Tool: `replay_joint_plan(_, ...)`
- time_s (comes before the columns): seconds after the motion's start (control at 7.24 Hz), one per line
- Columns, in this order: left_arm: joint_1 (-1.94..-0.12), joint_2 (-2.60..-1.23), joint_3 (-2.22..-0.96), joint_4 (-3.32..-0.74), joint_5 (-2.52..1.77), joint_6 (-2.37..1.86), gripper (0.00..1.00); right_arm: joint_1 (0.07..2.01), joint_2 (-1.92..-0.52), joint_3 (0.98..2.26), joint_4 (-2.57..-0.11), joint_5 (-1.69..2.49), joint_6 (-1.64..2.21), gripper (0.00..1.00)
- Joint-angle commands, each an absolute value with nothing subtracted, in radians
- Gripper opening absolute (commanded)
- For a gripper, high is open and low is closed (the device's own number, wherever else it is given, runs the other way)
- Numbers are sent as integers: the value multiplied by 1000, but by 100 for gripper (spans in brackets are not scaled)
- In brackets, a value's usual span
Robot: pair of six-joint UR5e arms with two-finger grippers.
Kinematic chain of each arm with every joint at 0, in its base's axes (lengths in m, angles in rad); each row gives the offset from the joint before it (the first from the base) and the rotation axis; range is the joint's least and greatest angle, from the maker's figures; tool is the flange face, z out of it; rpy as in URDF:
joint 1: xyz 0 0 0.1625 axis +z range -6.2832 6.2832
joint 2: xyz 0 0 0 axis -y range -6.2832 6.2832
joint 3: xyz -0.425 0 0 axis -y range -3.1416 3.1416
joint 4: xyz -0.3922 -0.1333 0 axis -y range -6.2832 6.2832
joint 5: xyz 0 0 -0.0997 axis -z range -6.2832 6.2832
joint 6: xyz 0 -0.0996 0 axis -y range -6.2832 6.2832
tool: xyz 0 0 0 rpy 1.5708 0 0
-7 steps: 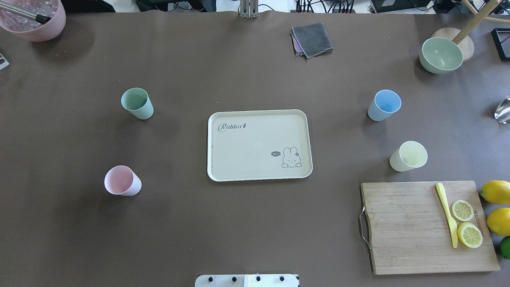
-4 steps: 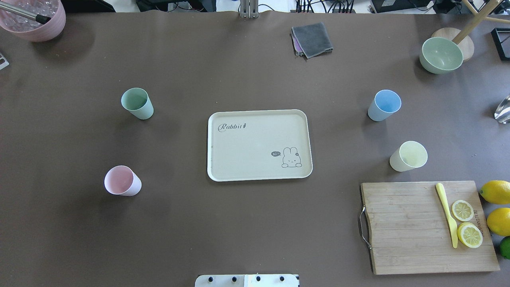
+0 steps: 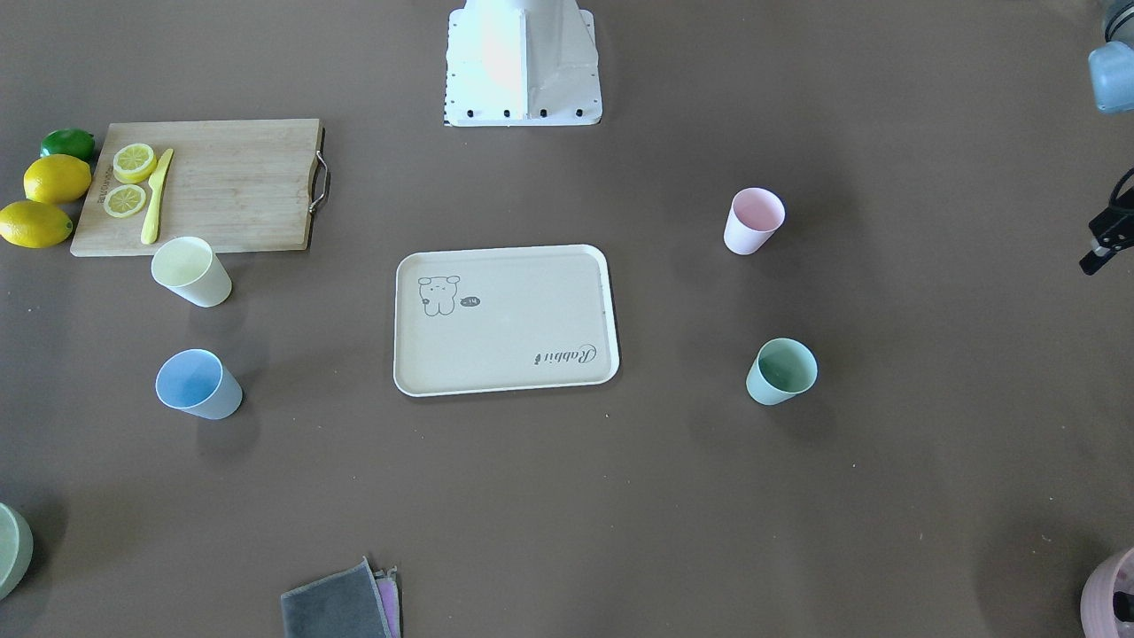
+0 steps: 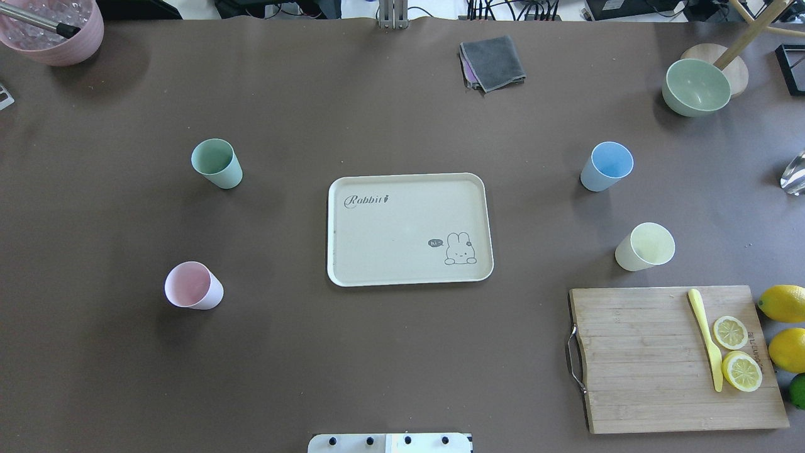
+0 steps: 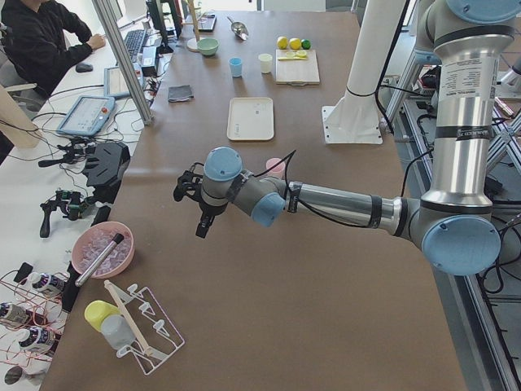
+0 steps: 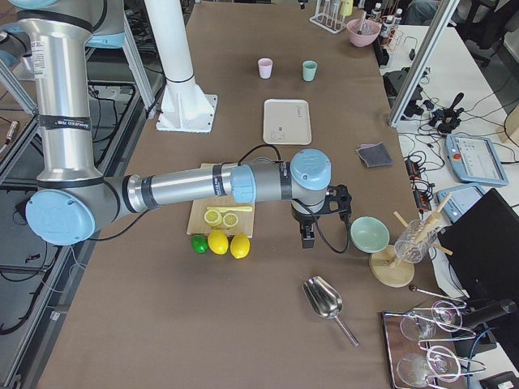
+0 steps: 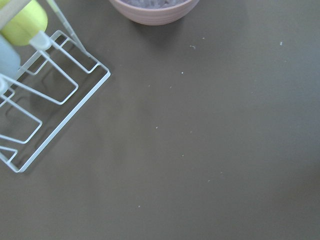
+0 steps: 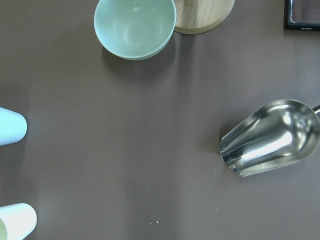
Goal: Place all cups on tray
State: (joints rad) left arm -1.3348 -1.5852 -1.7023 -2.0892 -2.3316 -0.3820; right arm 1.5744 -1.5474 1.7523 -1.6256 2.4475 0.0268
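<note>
Over the last second nothing on the table had moved. The overhead view matched the earlier ones, with all four cups upright and none of them on the tray. The tray lay bare in the middle of the table. The green cup and the pink cup stood well apart from it on the robot's left side. The blue cup and the yellow cup stood well off on the other side, the yellow one near the cutting board.

Neither arm showed in the overhead view. The left tool hung above the table's left end, its wrist camera looking down on a wire rack and bare table. The right tool hung above the right end, over the stretch between a green bowl and a metal scoop. Neither seemed to carry anything. Whether either was clenched or released could not be told, since no fingers showed in the wrist views and the side views were too coarse.

The lack of change suggested the task had not yet begun, with all four placements still to do. Each arm had two cups on its own side, so a reach inward toward the nearer cup looked like the first step.
</note>
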Motion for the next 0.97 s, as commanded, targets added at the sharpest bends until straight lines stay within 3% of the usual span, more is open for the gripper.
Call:
replay_joint_plan(0.0, -1150, -1663, -1692, -2118, -2275, -571, 98, 1548, -1565, 1740, -1612, 2445, 87, 100)
replay_joint_plan(0.55, -747, -1657, -1885, -2134, -1975, -1119, 98, 1540, -1591, 1753, -1612, 2516, 109, 100)
replay_joint_plan(0.83, -645, -1646, -1929, -2134, -1930, -1201, 98, 1479, -1577, 1784, -1609, 2505, 264, 100)
